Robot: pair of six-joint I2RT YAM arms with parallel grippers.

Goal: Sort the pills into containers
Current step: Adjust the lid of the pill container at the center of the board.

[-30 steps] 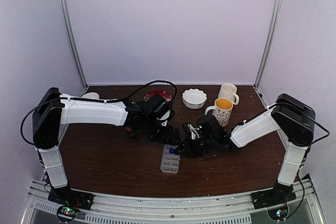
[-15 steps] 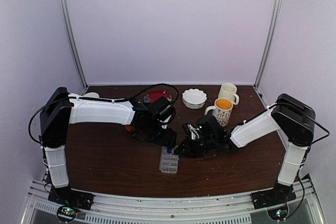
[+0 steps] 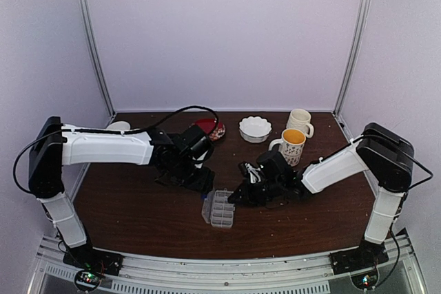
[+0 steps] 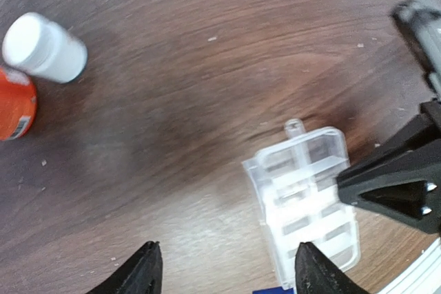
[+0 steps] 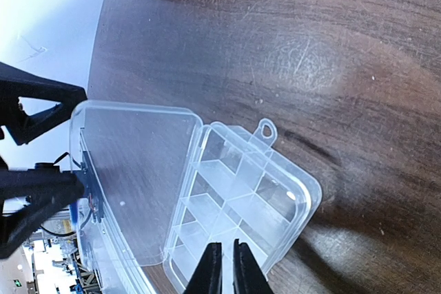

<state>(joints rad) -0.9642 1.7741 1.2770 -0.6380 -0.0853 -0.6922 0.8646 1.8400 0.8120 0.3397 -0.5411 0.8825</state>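
Note:
The clear pill box (image 3: pixel 223 209) lies on the brown table with its hinged lid (image 5: pixel 131 177) swung open to the left. Its two rows of cells (image 5: pixel 255 197) look empty. My right gripper (image 5: pixel 222 270) is shut on the box's far right corner. It also shows in the top view (image 3: pixel 238 196). My left gripper (image 4: pixel 227 266) is open and empty, hovering left of the box (image 4: pixel 306 201); it sits at the box's upper left in the top view (image 3: pixel 200 182). I see no pills for certain, only tiny pale specks (image 4: pixel 212 38) on the table.
A small white bottle (image 4: pixel 45 47) and an orange bottle (image 4: pixel 14 103) lie to the left of the box. At the back stand a red dish (image 3: pixel 210 129), a white bowl (image 3: pixel 255 129) and two mugs (image 3: pixel 293 145), (image 3: pixel 300 120).
The box's lid has swung open to the left. My left gripper has drawn back to the left, away from the box. My right gripper has stayed at the box.

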